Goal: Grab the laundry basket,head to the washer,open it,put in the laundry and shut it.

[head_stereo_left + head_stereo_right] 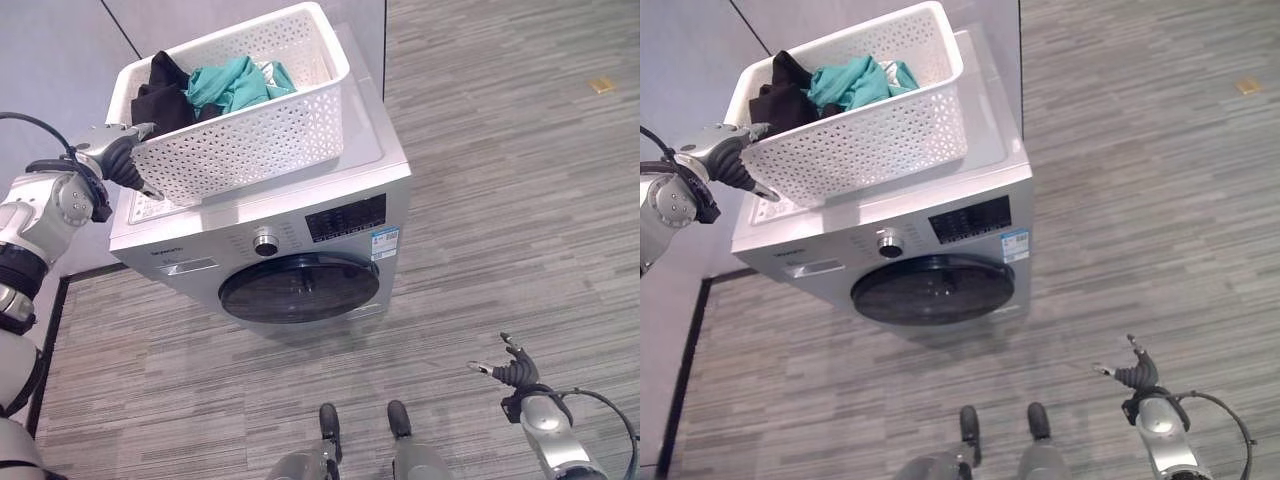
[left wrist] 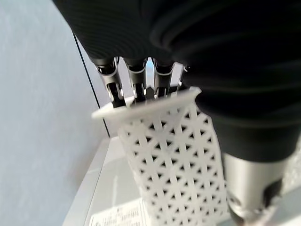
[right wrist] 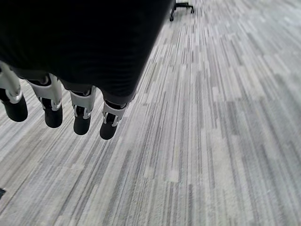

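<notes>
A white perforated laundry basket (image 1: 250, 130) stands on top of the silver washer (image 1: 390, 175). It holds a teal garment (image 1: 232, 82) and black clothes (image 1: 160, 95). My left hand (image 1: 115, 155) is letting go of the basket's left end, fingers (image 2: 113, 84) opening. The washer's round dark door (image 1: 298, 287) is closed, facing me. Low at the right my right hand (image 1: 515, 372) hangs over the floor, fingers (image 3: 80, 117) relaxed and holding nothing.
A grey wall (image 1: 50, 60) stands behind and left of the washer. Striped grey carpet (image 1: 500, 200) spreads in front and to the right. A small yellow scrap (image 1: 601, 85) lies far right on the floor. A dark wheeled base (image 3: 181, 5) stands in the distance.
</notes>
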